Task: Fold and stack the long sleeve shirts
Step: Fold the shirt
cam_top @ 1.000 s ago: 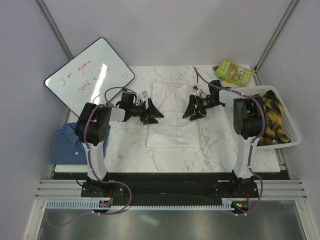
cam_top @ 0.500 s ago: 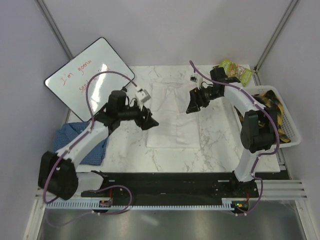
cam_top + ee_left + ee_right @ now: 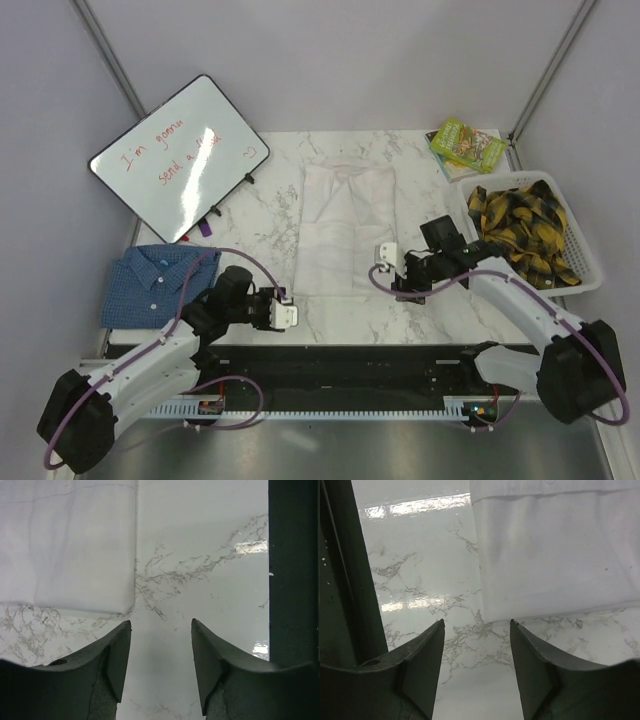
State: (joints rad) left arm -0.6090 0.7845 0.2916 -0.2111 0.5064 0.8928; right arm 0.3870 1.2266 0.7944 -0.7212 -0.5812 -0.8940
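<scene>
The white long sleeve shirt (image 3: 348,228) lies folded into a tall rectangle in the middle of the marble table. The blue checked long sleeve shirt (image 3: 155,285) lies folded at the table's left edge. My left gripper (image 3: 280,300) hovers low by the white shirt's near left corner (image 3: 67,545); it (image 3: 161,625) is open over bare marble. My right gripper (image 3: 398,283) is off the near right corner (image 3: 555,550). It (image 3: 476,623) is also open, with nothing between the fingers. Neither touches cloth.
A white basket (image 3: 590,280) at the right edge holds a yellow plaid garment (image 3: 520,225). A whiteboard (image 3: 180,155) leans at the back left, and a green book (image 3: 467,143) lies at the back right. The table's dark front rail (image 3: 292,580) runs close to both grippers.
Both arms have drawn back from the white shirt's sides toward the near edge, now sitting off its near corners. Both pairs of jaws have narrowed. The shirt lies unmoved.
</scene>
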